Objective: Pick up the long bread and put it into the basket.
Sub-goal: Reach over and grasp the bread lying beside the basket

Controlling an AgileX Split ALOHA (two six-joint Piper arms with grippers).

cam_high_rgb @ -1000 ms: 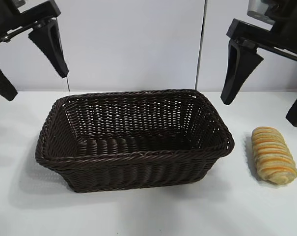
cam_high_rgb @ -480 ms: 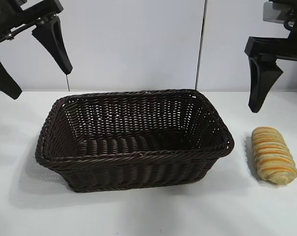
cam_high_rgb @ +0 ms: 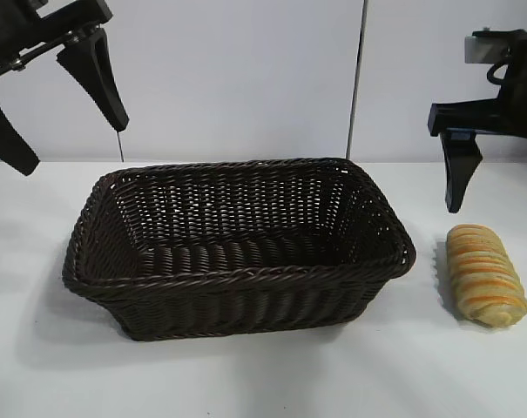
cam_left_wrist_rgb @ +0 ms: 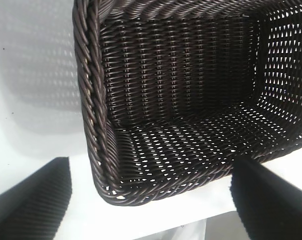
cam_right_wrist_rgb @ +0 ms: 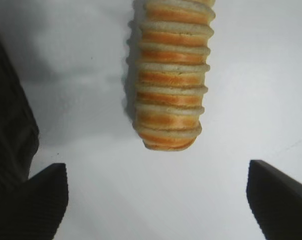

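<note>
The long bread [cam_high_rgb: 486,274] lies on the white tabletop [cam_high_rgb: 263,374], just beside the right end of the basket [cam_high_rgb: 237,277] and apart from it. Nothing is in the basket; its woven floor shows bare in the left wrist view.

The right pincer [cam_high_rgb: 498,187] hangs above the far end of the bread with its jaws spread wide and nothing between them. In the right wrist view the loaf lies in the gap ahead of the two fingertips [cam_right_wrist_rgb: 46,192], not yet between them. The left pincer [cam_high_rgb: 58,113] is parked high over the left end of the basket, released as well and empty.

So the task is at its start, as I judge it: the approach is under way, and the grasp, the lift, the carry over the braided rim and the release into the basket all remain.
</note>
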